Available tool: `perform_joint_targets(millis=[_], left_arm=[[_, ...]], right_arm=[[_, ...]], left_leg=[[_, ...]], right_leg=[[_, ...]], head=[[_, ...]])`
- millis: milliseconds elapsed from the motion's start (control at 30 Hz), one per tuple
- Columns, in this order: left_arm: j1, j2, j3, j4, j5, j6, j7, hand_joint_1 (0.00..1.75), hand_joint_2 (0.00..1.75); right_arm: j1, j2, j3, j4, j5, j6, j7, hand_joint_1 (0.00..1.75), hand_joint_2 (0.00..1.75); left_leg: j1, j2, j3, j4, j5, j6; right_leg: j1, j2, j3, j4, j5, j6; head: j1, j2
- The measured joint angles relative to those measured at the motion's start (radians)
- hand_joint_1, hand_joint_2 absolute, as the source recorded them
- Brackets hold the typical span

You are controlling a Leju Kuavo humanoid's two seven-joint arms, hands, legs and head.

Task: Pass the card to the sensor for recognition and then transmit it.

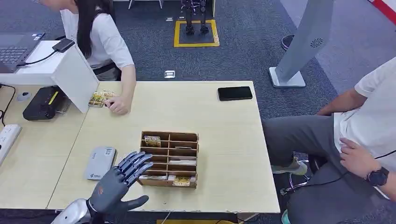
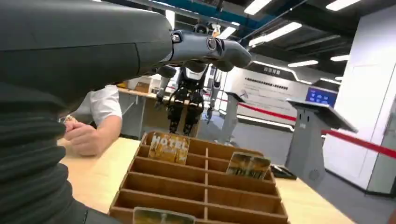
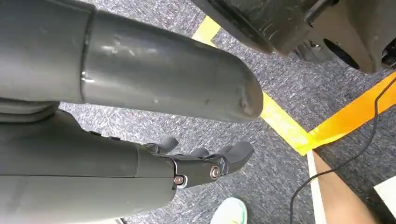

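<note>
My left hand (image 1: 122, 179) hovers low over the table's front edge with its fingers spread and nothing in it. It sits between the grey card sensor (image 1: 100, 163) and the brown cardboard card box (image 1: 169, 158). A card (image 1: 152, 141) stands in the box's far left slot, and more cards (image 1: 181, 181) lie in the front slots. In the left wrist view the left hand (image 2: 140, 51) reaches over the box (image 2: 201, 186), above a card marked HOTEL (image 2: 168, 147) and a second card (image 2: 247, 165). My right hand (image 3: 196, 165) hangs empty over the carpet.
A person at the back left rests a hand (image 1: 117, 105) on the table beside loose cards (image 1: 100, 98). A black phone (image 1: 234, 93) lies at the back right. A second person (image 1: 359, 140) sits close to the table's right side. A white box with a laptop on it stands far left.
</note>
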Motion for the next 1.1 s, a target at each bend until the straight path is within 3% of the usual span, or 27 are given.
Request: perform_joint_targets(millis=[167, 500, 1100], left_arm=[[-0.003, 0.002, -0.02, 0.037, -0.018, 0.01, 0.017, 0.0, 1.75], [-0.006, -0.019, -0.027, 0.11, -0.081, 0.065, 0.111, 0.0, 1.75], [-0.015, -0.052, -0.027, 0.136, -0.094, 0.074, 0.141, 0.0, 1.75]], right_arm=[[-0.002, 0.0, 0.007, 0.0, 0.0, 0.0, 0.005, 0.0, 0.0], [-0.006, 0.002, 0.022, 0.0, 0.0, -0.001, 0.005, 0.0, 0.0], [-0.006, 0.002, 0.024, 0.001, 0.0, -0.003, 0.005, 0.0, 0.0]], left_leg=[[0.0, 0.0, 0.0, 0.0, 0.0, 0.0], [0.0, 0.0, 0.0, 0.0, 0.0, 0.0], [0.0, 0.0, 0.0, 0.0, 0.0, 0.0]], right_leg=[[0.0, 0.0, 0.0, 0.0, 0.0, 0.0], [0.0, 0.0, 0.0, 0.0, 0.0, 0.0], [0.0, 0.0, 0.0, 0.0, 0.0, 0.0]], head=[[0.0, 0.0], [0.0, 0.0], [0.0, 0.0]])
